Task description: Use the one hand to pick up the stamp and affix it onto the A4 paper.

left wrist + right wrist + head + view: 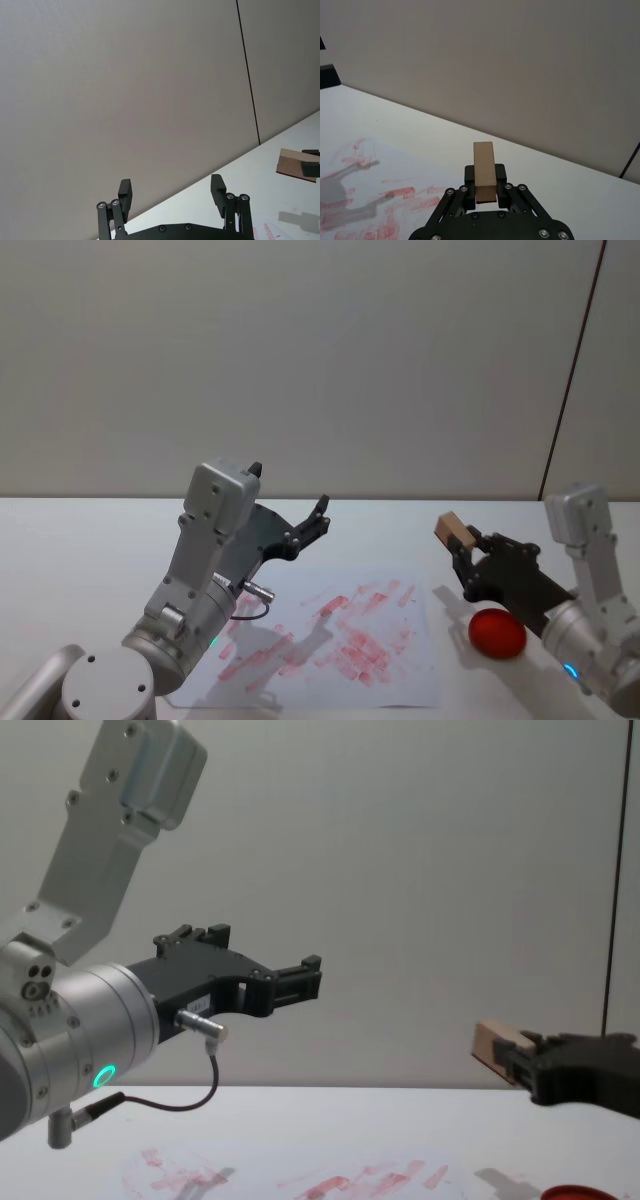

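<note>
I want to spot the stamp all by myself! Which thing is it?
Find the big white paper sheet smeared with red prints. Just past its right edge, the right arm's black two-fingered gripper holds a small pale tan wooden block in the air: the stamp. Unlike the round red ink pad lying below, it is boxy and plain wood.

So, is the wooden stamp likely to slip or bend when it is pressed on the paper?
Probably stiff and light: the stamp is a small wood block. It may twist, since the right pincer grips only one end.
</note>
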